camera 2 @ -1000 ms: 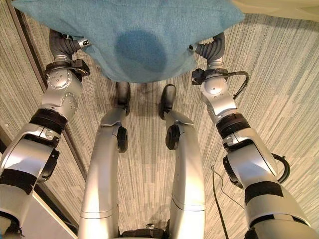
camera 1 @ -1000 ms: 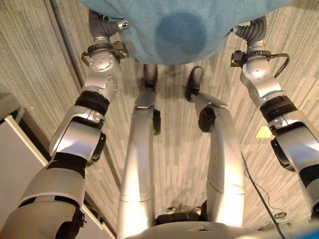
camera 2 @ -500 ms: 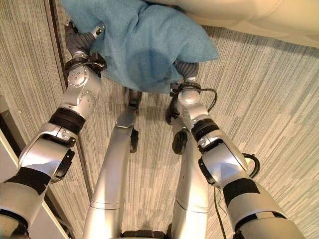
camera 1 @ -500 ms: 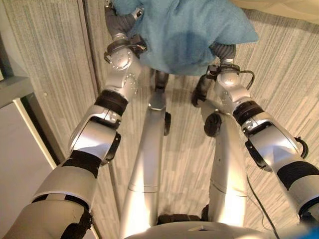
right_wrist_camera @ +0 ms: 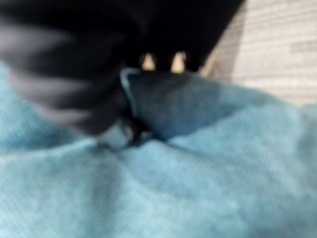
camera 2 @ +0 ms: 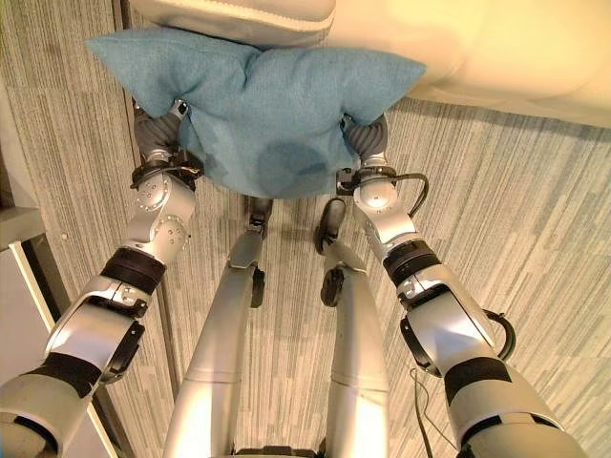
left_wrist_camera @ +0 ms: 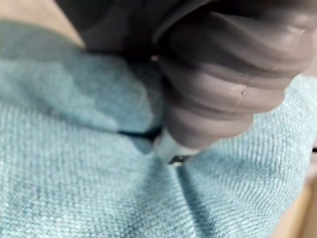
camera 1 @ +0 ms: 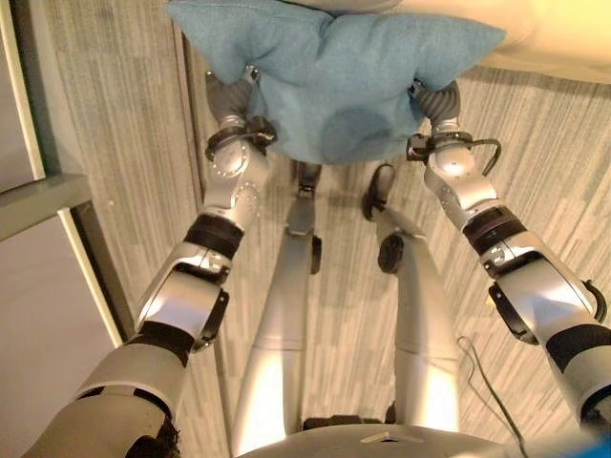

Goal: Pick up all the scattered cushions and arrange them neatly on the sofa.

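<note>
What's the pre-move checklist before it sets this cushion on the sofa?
1. Teal cushion off the floor, held between both arms: ok.
2. Left hand grip: ok, fingers closed on the fabric.
3. Right hand grip: ok, same reason.
4. Cream sofa ahead of the cushion: ok.
5. Cushion level: ok, both top corners about even.
6. Landing spot on the seat: cannot tell, the cushion blocks it.

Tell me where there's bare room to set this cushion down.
The cream sofa past the teal fabric cushion shows a bare stretch toward the robot's right. It is bare toward the left too, where the cream pad is part of the seat. Striped grey carpet lies bare beside it.
</note>
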Controlling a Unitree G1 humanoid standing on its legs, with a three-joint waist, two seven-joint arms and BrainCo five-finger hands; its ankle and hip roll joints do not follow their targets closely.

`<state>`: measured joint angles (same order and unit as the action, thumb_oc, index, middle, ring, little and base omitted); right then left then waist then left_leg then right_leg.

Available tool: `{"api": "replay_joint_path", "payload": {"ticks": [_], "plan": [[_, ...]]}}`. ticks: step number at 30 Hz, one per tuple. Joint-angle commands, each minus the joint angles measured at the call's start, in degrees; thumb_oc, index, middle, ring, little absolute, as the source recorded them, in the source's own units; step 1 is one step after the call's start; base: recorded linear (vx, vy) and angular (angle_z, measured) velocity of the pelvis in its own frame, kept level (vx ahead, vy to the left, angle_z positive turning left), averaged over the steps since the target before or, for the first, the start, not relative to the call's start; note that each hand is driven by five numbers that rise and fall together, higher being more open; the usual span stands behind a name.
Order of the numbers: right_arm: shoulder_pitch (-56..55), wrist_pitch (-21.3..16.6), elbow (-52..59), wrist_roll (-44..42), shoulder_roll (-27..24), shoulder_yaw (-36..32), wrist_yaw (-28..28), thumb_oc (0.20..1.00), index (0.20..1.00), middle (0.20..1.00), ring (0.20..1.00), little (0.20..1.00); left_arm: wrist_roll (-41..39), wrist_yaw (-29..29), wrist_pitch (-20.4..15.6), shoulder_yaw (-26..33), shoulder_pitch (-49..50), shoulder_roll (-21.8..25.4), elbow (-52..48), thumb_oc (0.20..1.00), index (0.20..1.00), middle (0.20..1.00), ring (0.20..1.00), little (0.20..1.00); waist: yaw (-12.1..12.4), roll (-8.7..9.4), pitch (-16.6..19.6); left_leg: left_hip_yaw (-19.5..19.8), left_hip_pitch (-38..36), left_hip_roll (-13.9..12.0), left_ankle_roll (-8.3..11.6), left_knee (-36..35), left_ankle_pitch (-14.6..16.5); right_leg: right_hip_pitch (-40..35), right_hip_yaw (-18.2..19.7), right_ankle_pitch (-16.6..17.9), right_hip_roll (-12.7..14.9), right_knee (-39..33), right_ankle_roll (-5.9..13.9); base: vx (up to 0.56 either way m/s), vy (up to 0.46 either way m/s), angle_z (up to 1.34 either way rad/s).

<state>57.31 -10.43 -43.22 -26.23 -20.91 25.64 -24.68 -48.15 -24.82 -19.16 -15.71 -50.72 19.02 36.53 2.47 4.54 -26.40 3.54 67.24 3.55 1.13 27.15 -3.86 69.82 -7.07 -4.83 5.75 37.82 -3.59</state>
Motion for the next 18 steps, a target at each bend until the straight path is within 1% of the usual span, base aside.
{"api": "replay_joint_path", "payload": {"ticks": [1,2,3,6,7,8,9,10,11,12,13,15,16,17,18], "plan": [[1.69,-9.23,12.05,4.77,4.6,-1.75,2.43,0.2,0.2,0.2,0.2,0.2,5.51,7.98,-5.44,-3.26,0.12,-6.42,-8.71,0.2,0.2,0.2,0.2,0.2,-1.24,-2.76,8.86,4.58,-3.19,1.14,1.01,1.81,9.4,-5.75,-0.01,-1.59,0.35,-5.09,7.46,0.01,-0.026,0.04],[-0.29,-9.33,13.0,4.85,5.2,-2.12,2.55,0.2,0.2,0.2,0.2,0.2,5.48,8.31,-5.47,-3.28,1.73,-7.09,-9.27,0.2,0.2,0.2,0.2,0.2,-1.16,-2.8,9.24,4.63,-5.53,1.14,1.07,0.21,9.12,-7.64,0.07,-1.45,0.41,-6.27,7.49,0.0,-0.042,0.0],[-4.04,-9.39,14.69,5.66,5.94,-2.86,2.88,0.2,0.2,0.2,0.2,0.2,5.91,8.49,-5.36,-3.21,4.55,-8.61,-10.19,0.2,0.2,0.2,0.2,0.2,-1.01,-2.71,9.76,4.92,-9.9,1.16,1.26,-2.37,8.76,-11.38,-0.25,-1.61,0.75,-8.4,7.31,0.0,-0.077,-0.03],[-11.44,-9.31,17.48,6.97,6.86,-3.78,3.44,0.2,0.2,0.2,0.2,0.2,6.28,8.41,-5.43,-3.56,9.61,-10.87,-11.17,0.2,0.2,0.2,0.2,0.2,-0.91,-2.45,10.33,5.67,-18.22,0.83,1.68,-6.91,7.92,-19.08,-1.06,-1.44,0.72,-11.87,7.27,-0.03,-0.08,0.02],[-13.56,-9.31,18.19,7.12,7.11,-4.04,3.66,0.2,0.2,0.2,0.2,0.2,5.91,8.69,-5.46,-3.71,11.0,-11.5,-11.56,0.2,0.2,0.2,0.2,0.2,-0.93,-2.46,10.31,5.69,-19.7,0.89,1.69,-8.09,6.0,-20.67,-1.65,0.32,1.03,-13.41,6.93,0.02,-0.05,0.0],[-13.71,-9.27,18.2,7.13,7.14,-3.97,3.66,0.2,0.2,0.2,0.2,0.2,5.91,8.67,-5.45,-3.69,11.15,-11.54,-11.55,0.2,0.2,0.2,0.2,0.2,-0.92,-2.46,10.41,5.81,-20.75,0.7,1.75,-8.04,7.71,-21.47,-1.4,-1.37,0.8,-12.96,7.23,-0.06,-0.039,-0.02],[-16.14,-9.4,18.77,7.04,7.44,-4.55,3.94,0.2,0.2,0.2,0.2,0.2,5.85,8.86,-5.1,-4.0,12.84,-11.97,-11.74,0.2,0.2,0.2,0.2,0.2,-0.94,-2.38,10.37,5.87,-22.74,0.63,1.78,-9.32,5.89,-23.59,-2.02,0.3,0.94,-14.35,6.9,0.06,-0.093,-0.02],[-20.57,-9.23,19.6,7.01,7.6,-5.06,4.64,0.2,0.2,0.2,0.2,0.2,6.76,9.59,-4.51,-4.82,16.32,-11.86,-12.63,0.2,0.2,0.2,0.2,0.2,-1.06,-2.43,10.54,6.15,-27.72,0.09,1.93,-11.02,5.82,-28.44,-2.63,0.04,0.91,-15.88,6.8,-0.02,-0.072,0.02],[-20.63,-9.22,19.64,7.02,7.61,-5.06,4.63,0.2,0.2,0.2,0.2,0.2,6.77,9.58,-4.51,-4.84,16.36,-11.87,-12.66,0.2,0.2,0.2,0.2,0.2,-1.06,-2.45,10.4,6.17,-27.95,0.08,1.93,-11.12,5.8,-28.68,-2.66,0.06,0.9,-15.97,6.79,0.09,-0.1,0.07],[-23.0,-9.2,20.09,6.92,7.94,-5.19,5.21,0.2,0.2,0.2,0.2,0.2,6.82,10.06,-4.05,-5.01,18.1,-12.01,-12.93,0.2,0.2,0.2,0.2,0.2,-1.14,-2.43,10.52,6.33,-30.53,-0.28,2.08,-12.17,5.73,-31.23,-2.75,-0.02,0.68,-16.91,6.72,0.11,-0.128,0.09],[-27.24,-8.99,20.72,6.96,8.17,-5.68,6.32,0.2,0.2,0.2,0.2,0.2,7.9,10.92,-3.28,-5.64,21.63,-11.55,-13.57,0.2,0.2,0.2,0.2,0.2,-1.15,-2.64,10.78,6.52,-35.96,-0.96,2.48,-14.09,5.54,-36.59,-3.57,-0.35,0.38,-18.51,6.55,0.15,-0.169,0.07],[-31.14,-8.43,21.41,8.24,7.24,-6.31,7.04,0.2,0.2,0.2,0.2,0.2,8.08,11.85,-2.68,-5.05,24.89,-11.06,-13.63,0.2,0.2,0.2,0.2,0.2,-1.16,-2.84,11.53,6.66,-40.79,-1.96,3.29,-16.69,4.82,-41.24,-4.13,-0.87,-0.31,-19.95,6.3,0.12,-0.142,0.01],[-31.17,-8.42,21.44,8.25,7.24,-6.31,7.04,0.2,0.2,0.2,0.2,0.2,8.09,11.85,-2.68,-5.06,24.92,-11.06,-13.65,0.2,0.2,0.2,0.2,0.2,-1.17,-2.86,11.41,6.68,-40.99,-1.99,3.3,-16.79,4.79,-41.44,-4.16,-0.85,-0.33,-20.03,6.3,0.13,-0.157,0.04],[-34.7,-7.72,22.35,9.84,5.96,-7.49,7.84,0.2,0.2,0.2,0.2,0.2,7.99,12.97,-2.18,-4.7,27.57,-10.72,-14.17,0.2,0.2,0.2,0.2,0.2,-1.46,-3.03,12.42,6.66,-44.0,-2.9,4.21,-17.54,4.32,-46.05,-4.71,-1.46,-0.75,-22.43,6.0,0.13,-0.152,0.1],[-36.29,-7.53,22.58,10.29,5.65,-8.21,7.95,0.2,0.2,0.2,0.2,0.2,8.15,12.99,-1.94,-4.85,28.46,-10.51,-14.26,0.2,0.2,0.2,0.2,0.2,-1.81,-2.92,12.73,6.55,-45.53,-3.39,4.87,-17.69,4.08,-48.39,-4.71,-1.63,-1.08,-23.35,5.66,0.13,-0.152,0.16]]}}
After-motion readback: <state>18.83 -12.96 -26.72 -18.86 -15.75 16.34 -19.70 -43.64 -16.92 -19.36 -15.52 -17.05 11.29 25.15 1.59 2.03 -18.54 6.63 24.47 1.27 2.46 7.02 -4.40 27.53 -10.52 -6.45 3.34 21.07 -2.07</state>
